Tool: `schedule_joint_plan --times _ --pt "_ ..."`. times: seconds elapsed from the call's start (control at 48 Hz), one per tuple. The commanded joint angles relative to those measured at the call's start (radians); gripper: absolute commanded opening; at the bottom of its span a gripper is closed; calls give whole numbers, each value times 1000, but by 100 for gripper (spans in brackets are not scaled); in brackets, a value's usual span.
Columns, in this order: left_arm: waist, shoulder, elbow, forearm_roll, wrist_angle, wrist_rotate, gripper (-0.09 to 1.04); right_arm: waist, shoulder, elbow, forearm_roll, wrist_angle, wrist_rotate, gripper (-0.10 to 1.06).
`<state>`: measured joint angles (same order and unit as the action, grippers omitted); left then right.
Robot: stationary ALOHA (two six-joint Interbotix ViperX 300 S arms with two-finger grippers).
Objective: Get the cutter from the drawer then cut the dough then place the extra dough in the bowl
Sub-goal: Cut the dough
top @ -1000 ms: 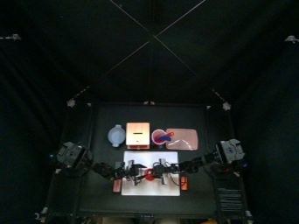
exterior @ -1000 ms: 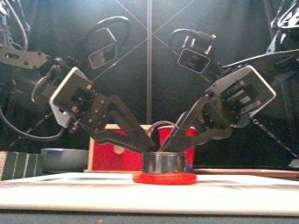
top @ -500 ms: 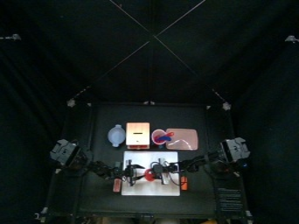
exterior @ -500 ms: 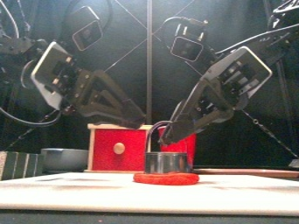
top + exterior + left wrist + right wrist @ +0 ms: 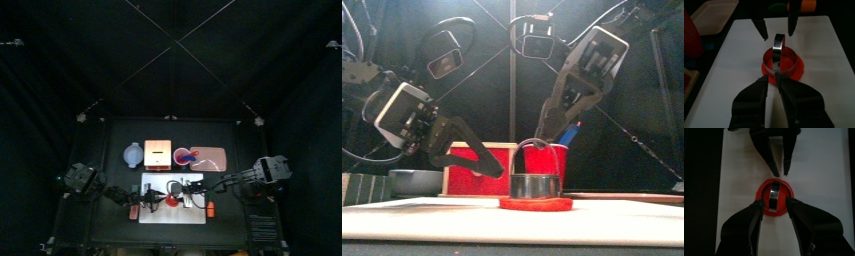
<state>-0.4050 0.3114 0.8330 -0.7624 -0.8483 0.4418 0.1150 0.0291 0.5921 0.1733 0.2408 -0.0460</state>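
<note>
A round metal cutter stands on the flat red dough in the middle of the white cutting board. My left gripper comes in low from the left. Its narrowly open tips sit at the cutter's near wall, just short of the dough. My right gripper hangs steeply above the cutter by its wire handle. It is open wide, and in the right wrist view the cutter and dough show between its jaws.
Behind the board stand the blue-grey bowl, the wooden box with its red drawer front, and the pink tray beside the red cup. Bare board lies on both sides of the dough.
Both grippers were down on the cutter a second ago. The right one has risen and tilted steeply, and the left has stayed low at the cutter's left side. Cutter and dough have shifted slightly to the right.
</note>
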Motion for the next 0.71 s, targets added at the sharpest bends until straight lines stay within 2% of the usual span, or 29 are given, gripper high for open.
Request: schedule_joint_plan --times 0.021,0.354,0.708 --pt "5 5 -34 0 -9 3 61 -2 -28 -60 0 71 2 78" --pt "12 44 -49 -3 6 2 61 -2 9 -137 -3 183 3 78" --pt "25 74 -74 -28 58 3 61 -3 87 -255 31 350 8 78"
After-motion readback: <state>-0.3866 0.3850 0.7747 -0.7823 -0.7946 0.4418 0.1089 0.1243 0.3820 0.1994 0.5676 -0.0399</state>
